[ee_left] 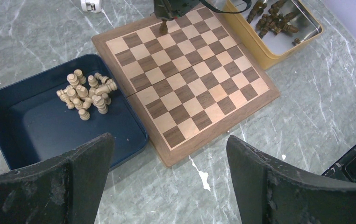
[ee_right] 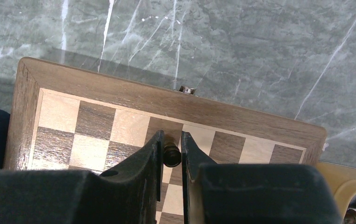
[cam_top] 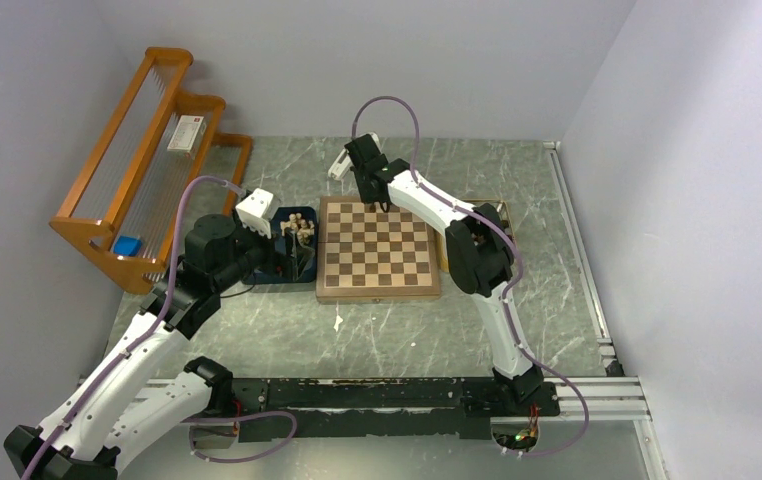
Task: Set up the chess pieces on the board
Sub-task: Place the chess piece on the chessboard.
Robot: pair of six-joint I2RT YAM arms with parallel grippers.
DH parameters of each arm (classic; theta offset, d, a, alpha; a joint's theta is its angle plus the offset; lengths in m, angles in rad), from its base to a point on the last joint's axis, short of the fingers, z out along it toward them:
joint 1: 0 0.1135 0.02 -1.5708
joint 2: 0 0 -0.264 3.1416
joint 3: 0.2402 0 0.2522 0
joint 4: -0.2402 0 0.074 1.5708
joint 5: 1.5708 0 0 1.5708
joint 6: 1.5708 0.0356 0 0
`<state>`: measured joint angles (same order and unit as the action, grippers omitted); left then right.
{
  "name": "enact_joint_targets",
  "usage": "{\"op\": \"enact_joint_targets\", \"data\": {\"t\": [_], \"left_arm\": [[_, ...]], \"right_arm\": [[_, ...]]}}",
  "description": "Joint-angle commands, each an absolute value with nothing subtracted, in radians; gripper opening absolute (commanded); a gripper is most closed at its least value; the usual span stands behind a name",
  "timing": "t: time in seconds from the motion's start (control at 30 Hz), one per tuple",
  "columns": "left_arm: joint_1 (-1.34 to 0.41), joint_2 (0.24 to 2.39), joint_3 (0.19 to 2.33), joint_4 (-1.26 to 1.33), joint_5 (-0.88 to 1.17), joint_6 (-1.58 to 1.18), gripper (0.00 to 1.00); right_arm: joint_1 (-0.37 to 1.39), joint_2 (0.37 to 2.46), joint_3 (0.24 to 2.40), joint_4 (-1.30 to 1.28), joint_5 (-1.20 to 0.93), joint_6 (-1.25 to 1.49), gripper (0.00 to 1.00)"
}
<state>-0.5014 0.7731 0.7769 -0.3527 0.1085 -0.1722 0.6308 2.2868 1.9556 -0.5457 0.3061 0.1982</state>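
The board [cam_top: 397, 275] lies mid-table with its squares bare; it also shows in the left wrist view [ee_left: 190, 79] and the right wrist view [ee_right: 96, 126]. My right gripper [cam_top: 375, 203] [ee_right: 171, 140] is shut on a dark brown chess piece [ee_right: 171, 153] [ee_left: 163, 27], held upright at a dark square in the board's far row. I cannot tell whether it touches the square. My left gripper [cam_top: 279, 245] [ee_left: 169, 144] is open and empty, above the table by the board's left side. Several pale pieces [ee_left: 87, 93] [cam_top: 300, 232] lie heaped in a dark blue tray [ee_left: 26, 121].
A yellow tray [ee_left: 265, 51] with several dark pieces [ee_left: 272, 18] stands right of the board. An orange wooden rack [cam_top: 137, 170] stands at the far left. A small white object [ee_left: 91, 4] lies beyond the board's far left corner.
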Motion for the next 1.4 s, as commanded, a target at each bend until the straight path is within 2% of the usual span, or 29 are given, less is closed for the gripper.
{"op": "enact_joint_targets", "data": {"t": [0.0, 1.37], "left_arm": [[-0.508, 0.766, 0.782, -0.344, 0.104, -0.164, 0.94], [-0.508, 0.757, 0.782, -0.346, 0.103, -0.164, 0.95]], "right_arm": [[0.638, 2.293, 1.952, -0.526, 0.319, 0.198, 0.19], [0.651, 2.332, 1.991, -0.529, 0.350, 0.193, 0.21]]}}
